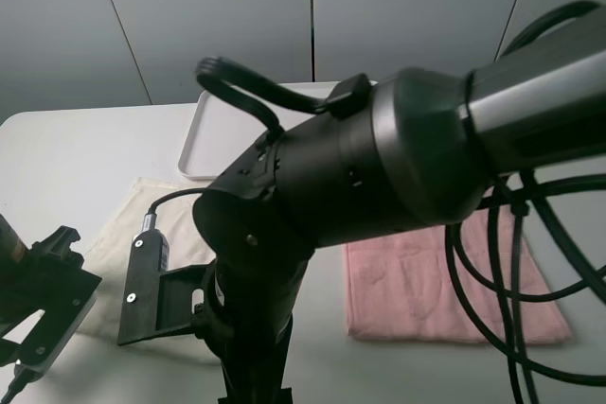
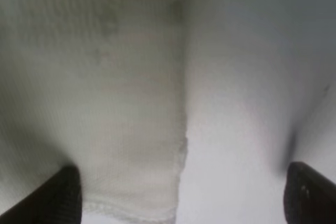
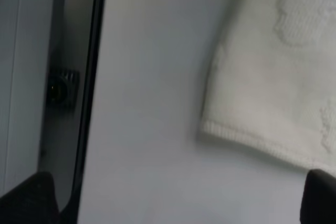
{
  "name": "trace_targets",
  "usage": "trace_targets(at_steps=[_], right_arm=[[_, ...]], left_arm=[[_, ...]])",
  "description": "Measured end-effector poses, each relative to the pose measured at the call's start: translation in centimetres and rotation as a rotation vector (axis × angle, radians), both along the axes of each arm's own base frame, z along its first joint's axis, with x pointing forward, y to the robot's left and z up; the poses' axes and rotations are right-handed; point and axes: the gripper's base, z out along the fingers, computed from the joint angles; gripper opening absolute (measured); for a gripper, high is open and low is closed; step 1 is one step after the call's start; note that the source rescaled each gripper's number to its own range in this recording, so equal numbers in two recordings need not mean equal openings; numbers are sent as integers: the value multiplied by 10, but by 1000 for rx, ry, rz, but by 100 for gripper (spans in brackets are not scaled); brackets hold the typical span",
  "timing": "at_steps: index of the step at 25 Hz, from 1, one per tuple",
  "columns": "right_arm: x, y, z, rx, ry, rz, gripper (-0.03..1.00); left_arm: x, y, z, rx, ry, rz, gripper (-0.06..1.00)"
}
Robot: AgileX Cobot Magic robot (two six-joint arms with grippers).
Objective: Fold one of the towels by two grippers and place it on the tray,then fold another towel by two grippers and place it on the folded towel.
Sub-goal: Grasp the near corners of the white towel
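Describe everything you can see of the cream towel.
The cream towel is soft off-white terry with a faint embossed pattern and hemmed edges. It lies flat and unfolded on the white table, nearer than the tray, partly hidden by the right arm. Nothing grips it; a near corner shows in each wrist view.

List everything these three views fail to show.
- Exterior high: the black arm covers the right part of the tray, much of the cream towel and the far edge of the pink towel.
- Left wrist: blurred, so the cream towel's pattern is unreadable; only two edges show.
- Right wrist: only one cream towel corner shows; tray and pink towel are out of frame.
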Motion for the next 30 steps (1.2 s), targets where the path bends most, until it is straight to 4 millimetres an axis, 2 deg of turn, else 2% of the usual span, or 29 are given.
trace_targets(at_steps=[6,11,23,30], right_arm=[[-7,24,-11,-56,-5,14,100],[-2,34,-20,-99,-14,8,100],[1,33,-47,-173,-25,-15,100],[1,33,-50,-180,-21,-31,100]], left_arm=[[0,0,0,-1,-4,-2,99],[2,-1,0,-13,-21,-3,99],[3,-2,0,-16,-27,-4,99],[3,-2,0,-16,-27,-4,99]])
